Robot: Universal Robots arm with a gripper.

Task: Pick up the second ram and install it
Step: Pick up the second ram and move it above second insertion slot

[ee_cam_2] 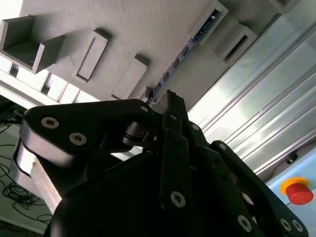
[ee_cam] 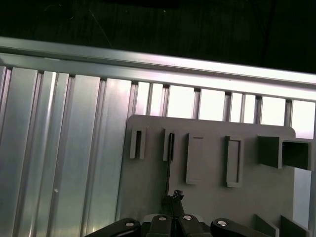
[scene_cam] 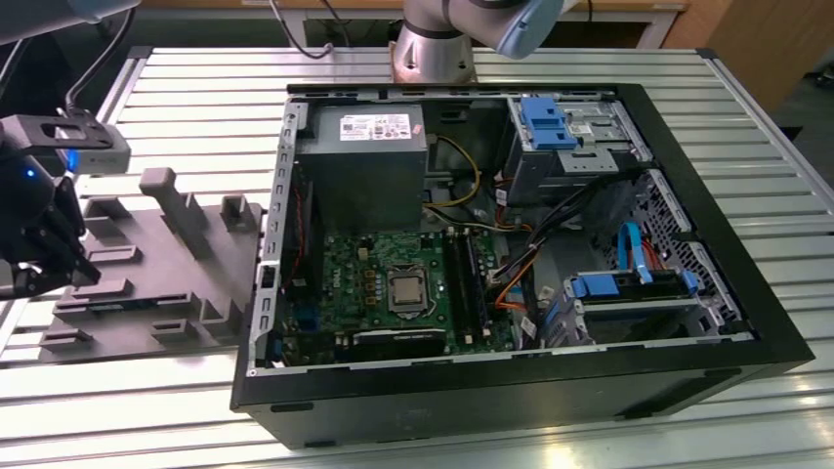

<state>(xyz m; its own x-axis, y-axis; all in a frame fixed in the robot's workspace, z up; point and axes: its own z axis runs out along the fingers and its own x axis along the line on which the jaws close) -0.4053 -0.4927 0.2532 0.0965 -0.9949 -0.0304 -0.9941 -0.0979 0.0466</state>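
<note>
Just beyond our black gripper [ee_cam_2: 170,97], which is shut and empty, the thin dark-grey second ram [ee_cam_2: 183,51] looks light, brittle: hold its edges.

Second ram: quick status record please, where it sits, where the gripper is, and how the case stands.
second ram: on edge in a slot of the grey holder, not yet in the case
gripper: over the grey holder, in line with the ram; contact unclear
PC case: open, motherboard exposed
grey holder position: at the exterior view's left of the case
</note>
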